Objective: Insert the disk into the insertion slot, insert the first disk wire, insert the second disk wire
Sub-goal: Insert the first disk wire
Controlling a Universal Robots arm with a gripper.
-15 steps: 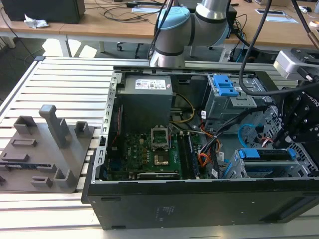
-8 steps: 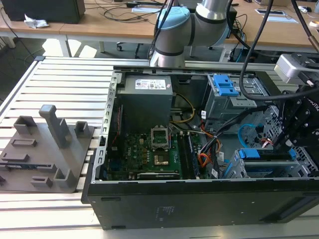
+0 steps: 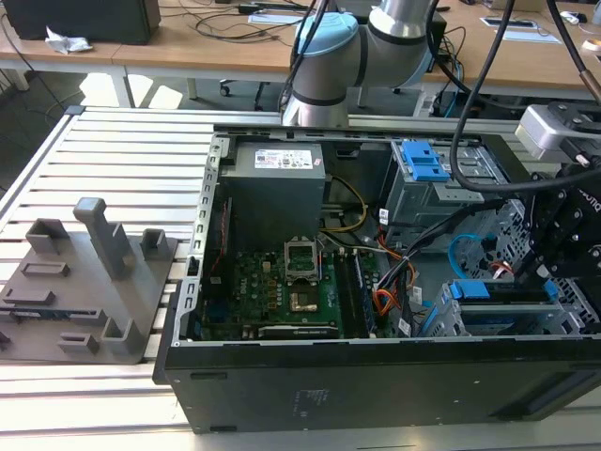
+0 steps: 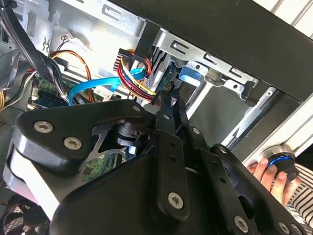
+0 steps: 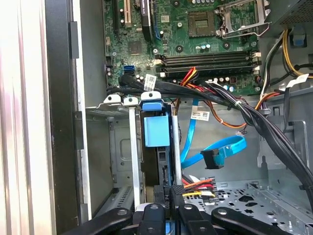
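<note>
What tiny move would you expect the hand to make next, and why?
Probably a gentle push toward the disk: the hand sits at the disk's end in the insertion slot, the red-and-yellow wire bundle right beside it, while the second disk wire hangs with its plug free.

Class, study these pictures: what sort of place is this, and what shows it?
Probably a robotics lab or workshop: a robot arm reaches into an open computer case on a slatted metal bench, with cable-strewn wooden desks behind.
</note>
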